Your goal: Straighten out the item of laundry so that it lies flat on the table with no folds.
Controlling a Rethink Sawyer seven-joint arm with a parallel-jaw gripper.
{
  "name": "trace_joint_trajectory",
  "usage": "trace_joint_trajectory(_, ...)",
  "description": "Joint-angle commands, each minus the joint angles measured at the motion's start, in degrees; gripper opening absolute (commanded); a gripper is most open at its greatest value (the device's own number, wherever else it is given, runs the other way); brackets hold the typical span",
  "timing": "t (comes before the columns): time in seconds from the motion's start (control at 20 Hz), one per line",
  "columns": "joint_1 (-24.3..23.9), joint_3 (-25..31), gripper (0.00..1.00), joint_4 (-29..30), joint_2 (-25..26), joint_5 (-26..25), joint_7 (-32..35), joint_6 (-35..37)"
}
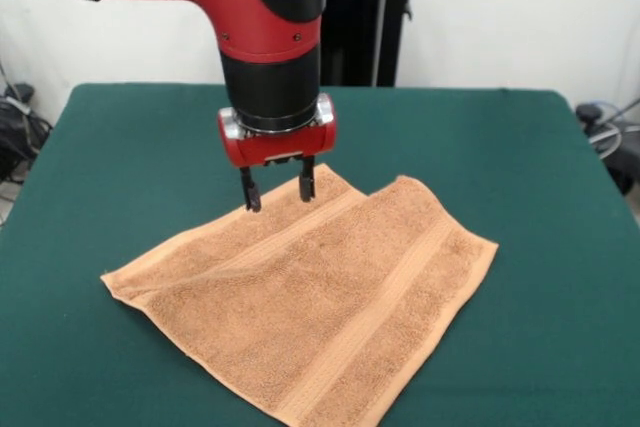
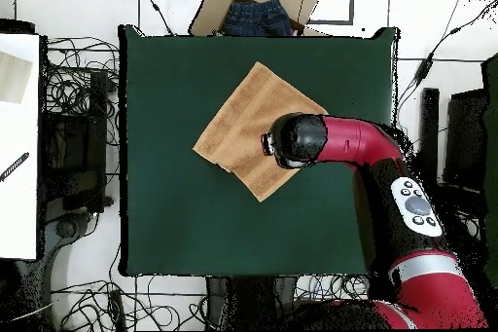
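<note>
The light orange-brown towel [image 1: 310,297] lies spread at an angle on the dark green table [image 1: 520,147], near its front. A strip along the towel's far-left edge looks doubled over, and woven border bands run across it. My gripper [image 1: 278,190] is open, with its fingertips [image 1: 250,194] a little way above the towel, inside its far edge. It holds nothing. In the overhead view the towel [image 2: 243,119] sits at the table's [image 2: 165,202] middle, and the arm's wrist [image 2: 297,140] covers the towel's right corner and hides the gripper. No tag shows.
A cardboard box with blue jeans [image 2: 258,12] stands just beyond the table's top edge in the overhead view. Cables lie on the floor around the table. A white bench [image 2: 17,143] stands at the left. A black stand [image 1: 370,17] rises behind the table.
</note>
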Motion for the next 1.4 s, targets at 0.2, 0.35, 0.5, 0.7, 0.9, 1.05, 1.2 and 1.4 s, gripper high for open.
trace_joint_trajectory(0.2,-2.62,7.15,1.0,4.91,2.58,-6.1,-9.7,-4.41)
trace_joint_trajectory(0.35,-3.92,7.97,1.0,5.43,3.28,-7.16,-9.8,-4.93)
trace_joint_trajectory(0.5,-4.78,8.49,1.0,6.02,3.62,-7.98,-9.06,-5.02)
trace_joint_trajectory(0.7,-5.22,8.88,1.0,6.12,4.62,-8.71,-8.14,-3.78)
trace_joint_trajectory(0.9,-3.2,8.17,1.0,2.76,5.48,-8.11,-7.66,2.98)
trace_joint_trajectory(1.05,-1.73,7.46,1.0,0.82,5.63,-8.04,-7.53,5.9)
trace_joint_trajectory(1.2,0.21,6.53,1.0,-0.62,5.49,-8.26,-6.17,7.21)
trace_joint_trajectory(1.4,2.74,5.65,1.0,-2.57,7.73,-8.96,-3.29,5.6)
